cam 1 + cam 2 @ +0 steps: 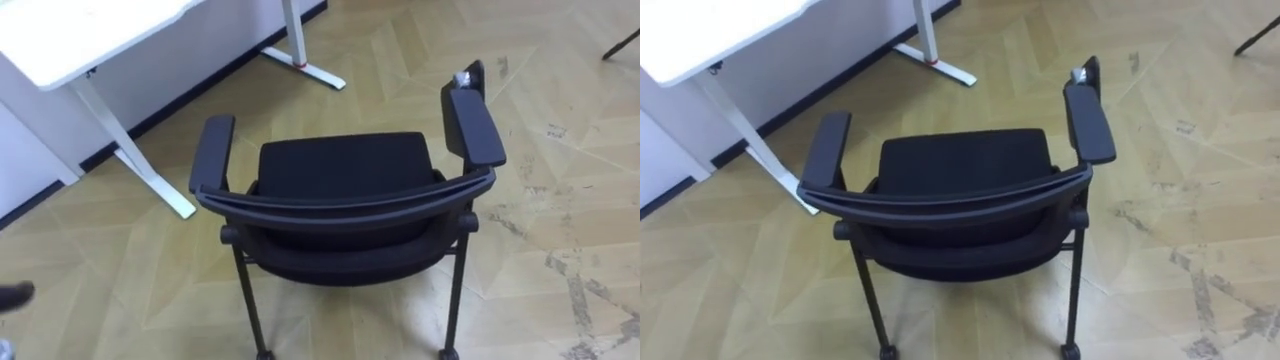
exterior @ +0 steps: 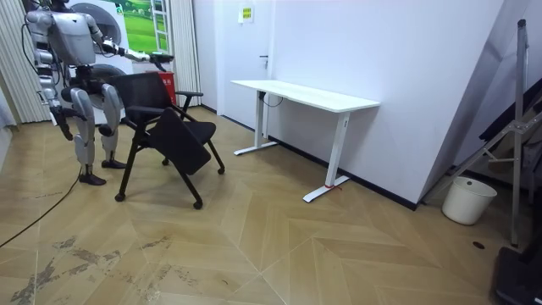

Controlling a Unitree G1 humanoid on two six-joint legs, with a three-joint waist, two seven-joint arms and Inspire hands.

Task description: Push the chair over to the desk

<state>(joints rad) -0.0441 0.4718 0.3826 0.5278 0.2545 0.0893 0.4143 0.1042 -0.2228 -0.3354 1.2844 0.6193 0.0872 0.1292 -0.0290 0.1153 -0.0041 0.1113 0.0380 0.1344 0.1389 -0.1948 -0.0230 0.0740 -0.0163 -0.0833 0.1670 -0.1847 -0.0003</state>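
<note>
A black chair [image 1: 340, 170] with two padded armrests and castors stands right before me, its curved back [image 1: 340, 205] nearest and its seat facing away. No hand rests on the back or on the left armrest [image 1: 212, 150]. A small dark and grey part [image 1: 466, 76] sits at the front tip of the right armrest; I cannot tell what it is. In the room view I stand behind the chair [image 2: 165, 127]. One arm is stretched out at shoulder height above it, with its hand [image 2: 159, 58] too small to read. The other arm hangs down.
A white desk [image 1: 80, 30] on white legs stands ahead to the left against the wall, its feet [image 1: 305, 65] reaching out onto the wooden floor. In the room view a white bin [image 2: 468, 199] and a metal frame [image 2: 512, 127] stand to the right of the desk [image 2: 305, 95].
</note>
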